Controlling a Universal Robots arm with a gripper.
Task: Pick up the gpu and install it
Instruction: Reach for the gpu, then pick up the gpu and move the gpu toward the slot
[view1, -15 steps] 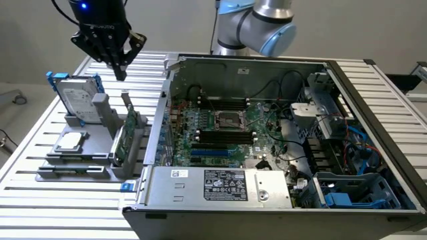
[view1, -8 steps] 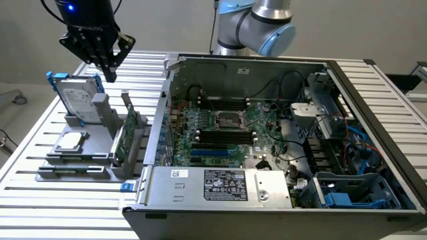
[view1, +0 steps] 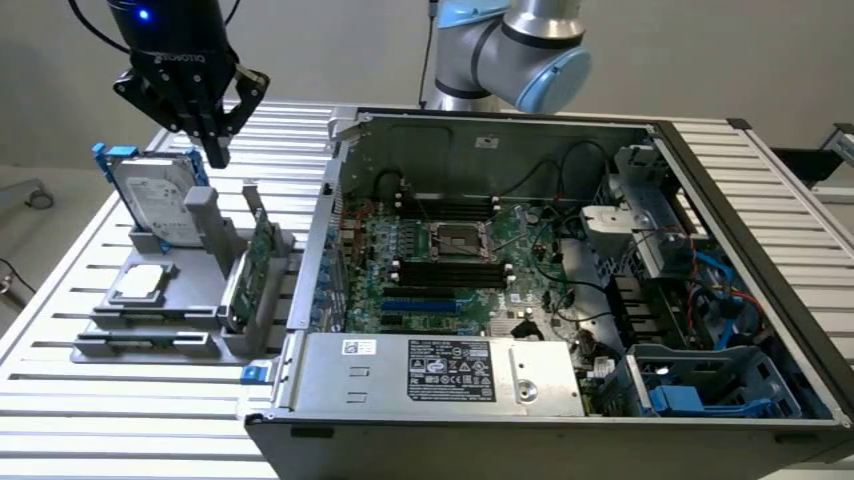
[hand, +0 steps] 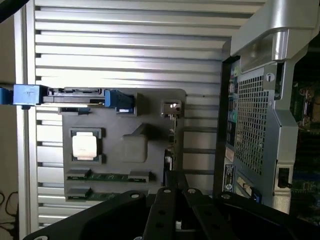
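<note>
Jaws: closed, fingertips pressed together, nothing between them. In the exterior view they hang at the upper left on a black wrist, pointing down. Their tips are above the gpu and clear of it.

The gpu (view1: 254, 262) stands on its long edge in a slot of the grey holder (view1: 200, 300), on the side of the holder nearest the computer case (view1: 561, 400). It is upright and untouched. The wrist view shows it from above as a thin dark edge (hand: 170, 142), with its metal bracket end catching the light. The closed jaws overlap the other end of that edge in the wrist view. The exterior view shows them raised above the holder, not in contact with the card.

Other contents of the holder:
- The hard drive stands upright with blue rails on the side away from the case.
- The square silver processor chip (view1: 143, 283) lies flat in its recess.
- Two memory sticks (view1: 147, 340) stand on their long edges at the near end.

The holder rests on the slatted metal surface (view1: 80, 420), just beside the case. The case lies open with the motherboard (view1: 441, 255) exposed. A labelled power supply (view1: 441, 372) sits along its near edge. The arm (view1: 514, 50) rises behind the case.
</note>
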